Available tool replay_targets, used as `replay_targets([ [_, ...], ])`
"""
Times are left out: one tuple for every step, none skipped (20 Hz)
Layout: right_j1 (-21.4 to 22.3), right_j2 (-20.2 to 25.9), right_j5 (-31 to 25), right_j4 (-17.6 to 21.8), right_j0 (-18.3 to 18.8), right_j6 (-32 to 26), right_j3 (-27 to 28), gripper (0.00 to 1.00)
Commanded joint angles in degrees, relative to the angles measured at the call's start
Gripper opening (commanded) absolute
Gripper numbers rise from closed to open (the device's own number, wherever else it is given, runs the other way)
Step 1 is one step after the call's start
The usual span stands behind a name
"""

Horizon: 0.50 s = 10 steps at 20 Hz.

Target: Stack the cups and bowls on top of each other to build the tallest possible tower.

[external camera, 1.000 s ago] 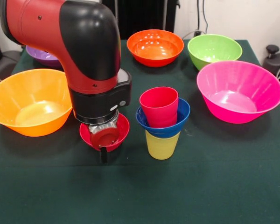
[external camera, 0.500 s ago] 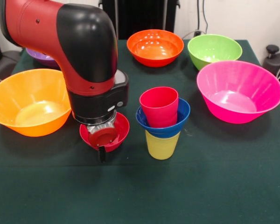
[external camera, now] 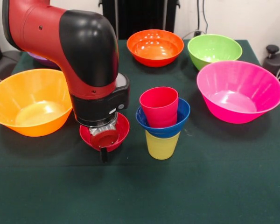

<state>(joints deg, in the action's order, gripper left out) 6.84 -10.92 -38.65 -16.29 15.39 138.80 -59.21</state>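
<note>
Standing near the table's (external camera: 224, 186) middle, a yellow cup (external camera: 162, 146) carries a blue bowl (external camera: 177, 122) with a red cup (external camera: 159, 107) nested upright in it. Just beside this stack, a small red bowl (external camera: 121, 134) sits under the arm (external camera: 79, 51); the gripper (external camera: 103, 148) reaches into it, one dark finger (external camera: 103, 156) over the near rim. Whether the claw is closed on the bowl cannot be told. Orange-yellow bowl (external camera: 28, 100) and pink bowl (external camera: 239, 91) lie toward opposite side edges; orange bowl (external camera: 155, 46) and green bowl (external camera: 213, 49) along the far edge.

The arm (external camera: 79, 60) hangs wrist-down, tool (external camera: 103, 148) pointing low.
</note>
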Motion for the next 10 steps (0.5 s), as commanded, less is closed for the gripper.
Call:
replay_targets([
  [-1.43, 5.51, -6.04, 2.12, -0.38, -0.99, -1.91, 1.00],
  [-1.54, 5.35, -6.77, 2.19, -0.43, -1.06, -1.63, 1.00],
  [-1.58, 5.15, -6.69, 2.31, -0.46, -1.04, -1.46, 1.00],
  [-1.57, 5.10, -7.00, 2.33, -0.45, -1.11, -1.41, 1.00],
  [-1.53, 5.08, -6.97, 2.38, -0.44, -1.19, -1.42, 1.00],
  [-1.40, 5.18, -7.02, 2.37, -0.37, -1.37, -1.58, 1.00],
  [-1.36, 5.27, -6.85, 2.36, -0.27, -1.47, -1.63, 1.00],
  [-1.26, 5.40, -6.81, 2.37, -0.17, -1.72, -1.73, 1.00],
  [-1.27, 5.42, -6.71, 2.41, -0.11, -1.84, -1.70, 1.00],
  [-1.24, 5.34, -6.72, 2.47, -0.12, -1.87, -1.66, 1.00],
])
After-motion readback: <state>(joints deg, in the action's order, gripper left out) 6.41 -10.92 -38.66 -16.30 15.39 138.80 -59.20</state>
